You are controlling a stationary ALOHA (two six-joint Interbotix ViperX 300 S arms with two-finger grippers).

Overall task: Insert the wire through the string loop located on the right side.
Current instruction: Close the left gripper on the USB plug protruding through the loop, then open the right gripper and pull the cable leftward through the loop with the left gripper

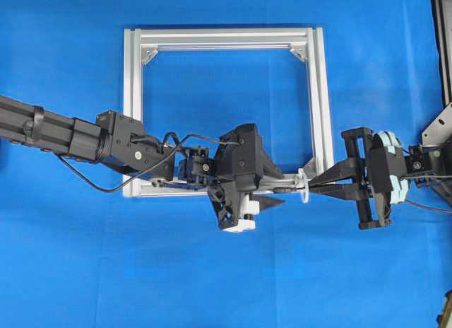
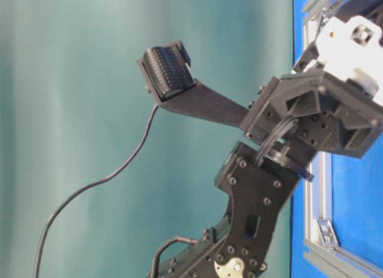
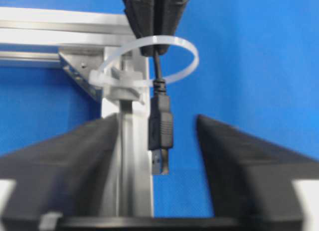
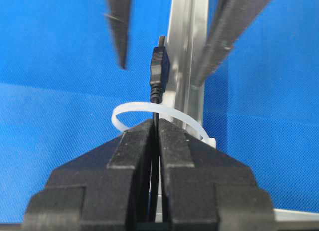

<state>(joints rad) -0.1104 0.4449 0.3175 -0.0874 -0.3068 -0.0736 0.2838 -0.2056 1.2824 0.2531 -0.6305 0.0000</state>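
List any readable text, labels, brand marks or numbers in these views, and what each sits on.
None readable in any view.
The silver aluminium frame: bare metal, no markings.
The black cable's plug housing: no legible print; blurred.
The white string loop: plain.
The black arm links: only screws, no lettering visible.
The blue table cover: plain.

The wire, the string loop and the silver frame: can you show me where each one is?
wire (image 3: 160, 124): left wrist view, on its black plug body.
string loop (image 3: 187, 48): left wrist view, on the white band's right curve.
silver frame (image 1: 224, 38): overhead view, on its top bar.
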